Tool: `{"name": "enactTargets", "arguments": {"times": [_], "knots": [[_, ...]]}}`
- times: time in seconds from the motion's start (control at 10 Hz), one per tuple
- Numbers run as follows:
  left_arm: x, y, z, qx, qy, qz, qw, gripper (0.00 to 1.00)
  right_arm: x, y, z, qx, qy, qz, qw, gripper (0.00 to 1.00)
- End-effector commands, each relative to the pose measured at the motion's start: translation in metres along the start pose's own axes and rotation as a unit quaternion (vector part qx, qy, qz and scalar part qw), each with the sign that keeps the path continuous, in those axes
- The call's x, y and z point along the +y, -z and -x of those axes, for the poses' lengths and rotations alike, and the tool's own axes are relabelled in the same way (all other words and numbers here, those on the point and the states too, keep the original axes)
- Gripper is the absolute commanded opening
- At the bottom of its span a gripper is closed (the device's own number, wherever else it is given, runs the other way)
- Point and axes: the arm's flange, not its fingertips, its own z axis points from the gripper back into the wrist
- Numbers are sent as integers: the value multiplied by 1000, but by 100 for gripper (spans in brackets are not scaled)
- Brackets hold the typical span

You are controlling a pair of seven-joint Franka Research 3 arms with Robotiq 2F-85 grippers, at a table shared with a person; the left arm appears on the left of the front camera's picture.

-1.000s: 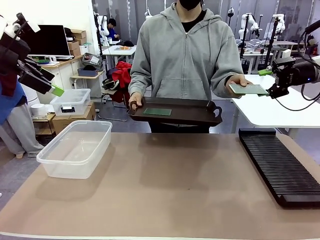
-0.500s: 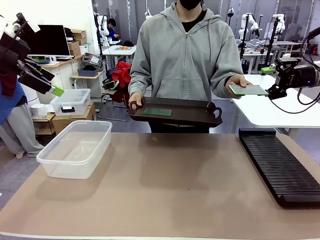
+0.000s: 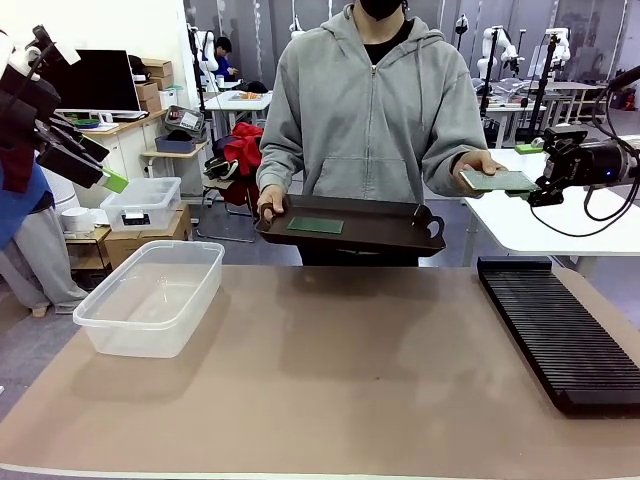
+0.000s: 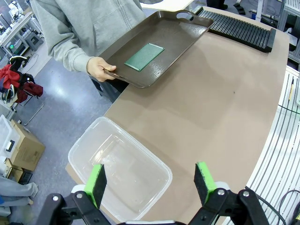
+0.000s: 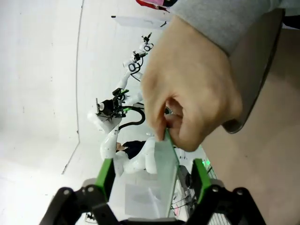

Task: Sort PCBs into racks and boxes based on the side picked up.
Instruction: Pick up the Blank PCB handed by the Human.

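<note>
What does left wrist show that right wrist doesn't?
Left wrist adds: the clear tub below the robot's left hand, which is open; the black rack; and a PCB lying flat on the brown tray that the person's hand holds. Right wrist adds: the person's other hand holding a second PCB between the green pads of the robot's right hand, pads apart from it. Both: the grey sleeve.

Both grippers raised, jaws apart.
The left gripper (image 3: 112, 168) hangs high at the left side, tilted downward; the right gripper (image 3: 528, 192) reaches out level, green pads (image 5: 106, 177) parted.
</note>
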Motion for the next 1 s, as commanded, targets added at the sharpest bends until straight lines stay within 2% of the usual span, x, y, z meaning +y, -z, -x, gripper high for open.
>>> {"name": "enactTargets", "arguments": {"times": [0.0, 0.1, 0.3, 0.4, 0.5, 0.9], "knots": [[0, 1, 1, 3, 0, 4, 1000, 100, 10, -2, -6, 11, -6, -25, 1000, 27], [0, 1, 1, 3, 0, 4, 1000, 100, 9, -2, -6, 11, -6, -26, 1000, 0], [0, 1, 1, 3, 0, 4, 1000, 100, 10, -2, -5, 16, -2, -27, 999, 0], [0, 1, 1, 3, 0, 4, 1000, 100, 10, -3, -3, 23, 4, -25, 999, 5], [0, 1, 1, 3, 0, 4, 1000, 100, 9, -3, -2, 27, 11, -25, 999, 0], [0, 1, 1, 3, 0, 4, 1000, 100, 7, -6, -1, 36, 19, -21, 999, 0]]}}
